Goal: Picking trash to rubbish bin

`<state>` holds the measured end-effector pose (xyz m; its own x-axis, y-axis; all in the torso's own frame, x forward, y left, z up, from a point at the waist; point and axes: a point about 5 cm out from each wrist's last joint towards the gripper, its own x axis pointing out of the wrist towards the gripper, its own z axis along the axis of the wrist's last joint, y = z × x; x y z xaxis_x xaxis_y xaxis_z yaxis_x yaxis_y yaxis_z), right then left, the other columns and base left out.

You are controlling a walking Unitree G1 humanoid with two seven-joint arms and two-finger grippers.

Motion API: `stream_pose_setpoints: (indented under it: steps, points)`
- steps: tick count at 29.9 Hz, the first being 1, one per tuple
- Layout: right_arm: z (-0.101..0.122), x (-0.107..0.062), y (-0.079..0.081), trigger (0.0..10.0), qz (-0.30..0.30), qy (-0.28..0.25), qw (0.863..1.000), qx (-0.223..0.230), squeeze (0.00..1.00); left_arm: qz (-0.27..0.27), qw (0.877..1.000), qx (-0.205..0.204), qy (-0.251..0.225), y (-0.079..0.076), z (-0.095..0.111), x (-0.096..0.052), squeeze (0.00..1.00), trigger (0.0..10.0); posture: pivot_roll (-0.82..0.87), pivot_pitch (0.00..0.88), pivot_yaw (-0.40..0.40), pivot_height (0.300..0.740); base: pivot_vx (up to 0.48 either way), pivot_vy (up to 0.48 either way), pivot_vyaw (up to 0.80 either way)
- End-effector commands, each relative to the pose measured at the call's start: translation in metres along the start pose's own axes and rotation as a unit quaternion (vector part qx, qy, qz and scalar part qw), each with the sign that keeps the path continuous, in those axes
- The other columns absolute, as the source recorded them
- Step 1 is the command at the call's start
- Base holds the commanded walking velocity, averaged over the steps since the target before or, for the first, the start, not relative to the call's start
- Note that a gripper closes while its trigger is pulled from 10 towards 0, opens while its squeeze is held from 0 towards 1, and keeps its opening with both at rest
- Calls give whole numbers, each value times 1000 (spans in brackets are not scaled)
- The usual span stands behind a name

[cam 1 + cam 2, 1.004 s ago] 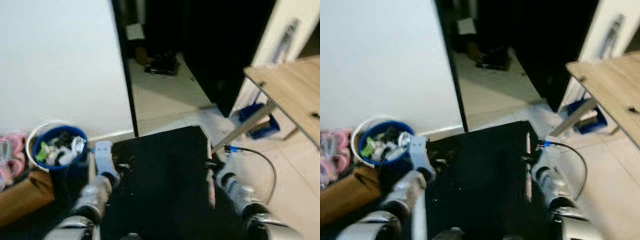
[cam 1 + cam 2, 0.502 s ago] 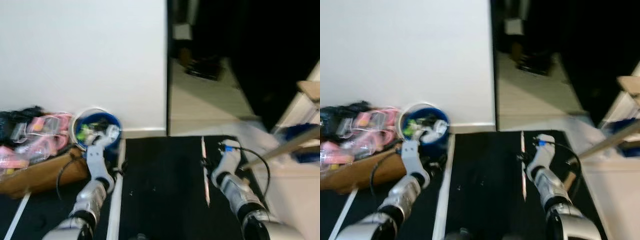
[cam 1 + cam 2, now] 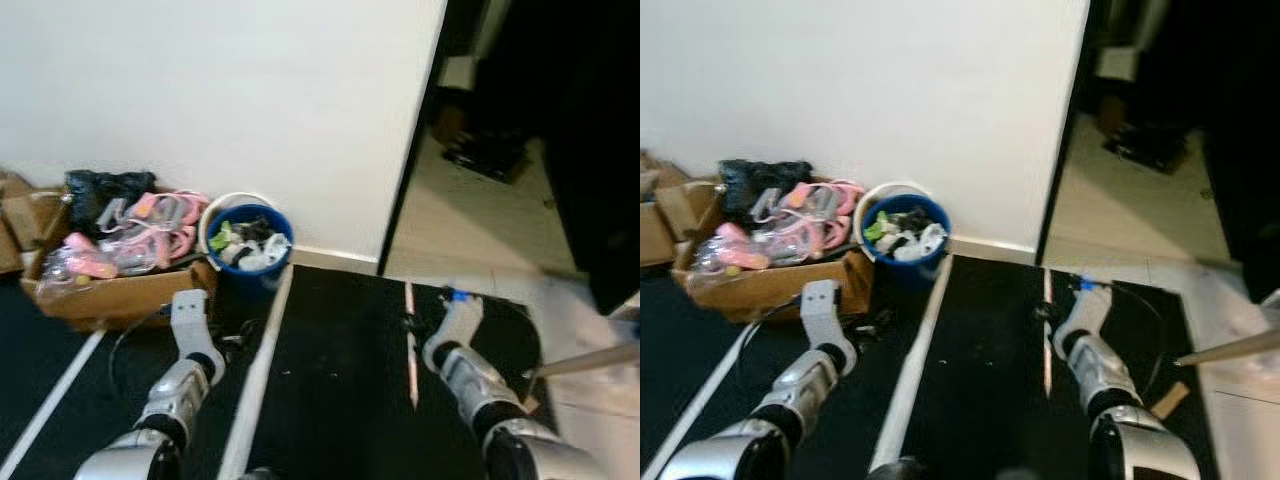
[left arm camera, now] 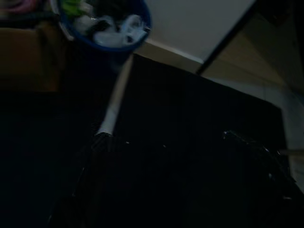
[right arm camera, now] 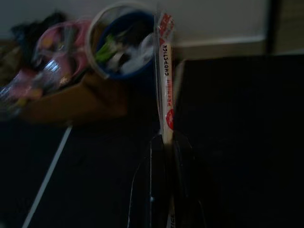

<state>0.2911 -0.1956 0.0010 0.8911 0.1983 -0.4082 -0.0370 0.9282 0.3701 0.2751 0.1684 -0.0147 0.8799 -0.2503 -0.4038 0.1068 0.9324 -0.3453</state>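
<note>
Chopstick packet (image 5: pixel 166 90) held in the right pincer (image 5: pixel 166 142), fingers closed tight around its middle. Long and thin, in a clear wrapper with red print, sticking out past the fingertips. Seen from the head as a pale strip (image 3: pixel 410 345) over the black mat (image 3: pixel 340 400), just beside the right arm.

Bin (image 3: pixel 248 243) ahead and to the left, blue with a white rim, standing against the white wall (image 3: pixel 220 100). Already stuffed with white and green trash. Packet well apart from the bin, not over it.

Cardboard box (image 3: pixel 110 290) touching the bin on its left, full of pink things and a black bag. White stripe (image 3: pixel 262 370) running along the mat up toward the bin.

Left pincer (image 3: pixel 186 305) low over the mat near the box; cannot tell if open or closed, too dark in the left wrist view.

Compared with half a second ago: whole view swung round to the left. Bin and box now nearer the middle of the picture, more of the box showing. Dark doorway (image 3: pixel 520 120) now far off on the right. Packet gripped the same way as before.
</note>
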Motion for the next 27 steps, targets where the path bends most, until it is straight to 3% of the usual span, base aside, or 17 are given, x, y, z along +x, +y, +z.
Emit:
stream_pose_setpoints:
  steps: [1,8,18,27]
  points:
    - [-2,-1,-2,10000,-4,2,1000,4,0,2,1000,2,14,2,-7,-3,0,10000,-81,0,33,740,0,0,725]
    - [-1,-2,-2,10000,-5,-8,1000,14,0,-8,1000,13,19,0,-8,-3,0,10000,-83,0,37,740,0,0,187]
    - [-2,-1,-1,10000,-1,2,1000,-4,0,-11,1000,7,18,0,-7,-3,0,10000,-83,0,38,740,0,-458,0]
    - [-3,-1,2,10000,11,6,1000,-21,0,-8,1000,6,17,1,-7,-3,0,10000,-79,0,36,740,0,0,783]
